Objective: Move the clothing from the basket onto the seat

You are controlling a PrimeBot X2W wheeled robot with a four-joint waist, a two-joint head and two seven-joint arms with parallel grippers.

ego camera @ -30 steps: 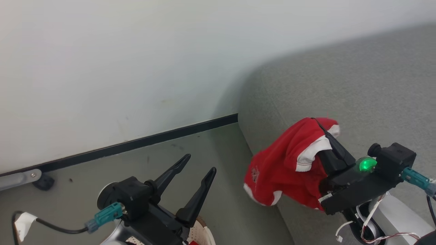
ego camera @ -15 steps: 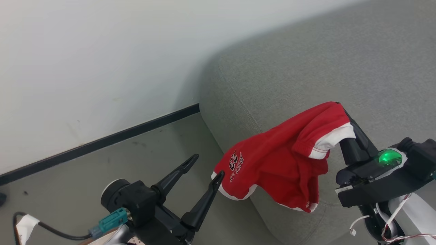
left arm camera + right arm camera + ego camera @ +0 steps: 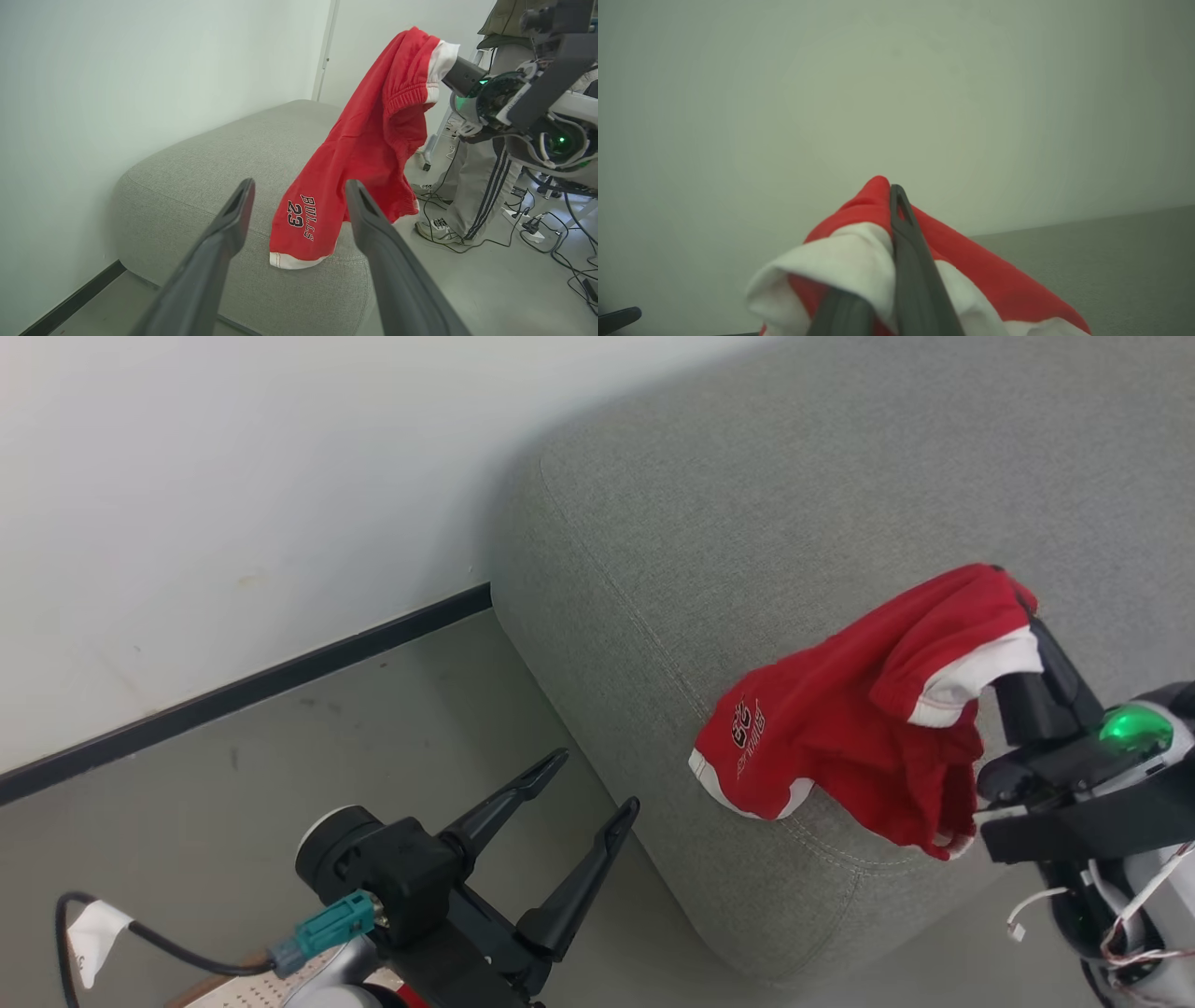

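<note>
White wall (image 3: 187,476) and grey floor (image 3: 280,756) back the big grey seat (image 3: 747,523). I see the red Bulls 23 shorts (image 3: 840,737) hanging from my right claw (image 3: 896,200), which is clamped on their white band, with the hem touching the seat's corner. My left claw (image 3: 597,779) is spread apart and empty.

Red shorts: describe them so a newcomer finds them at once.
Find the big grey seat by the white wall. Over its near corner hang red shorts, held by the shut right claw. White trim and "BULLS 23" lettering mark them out.
</note>
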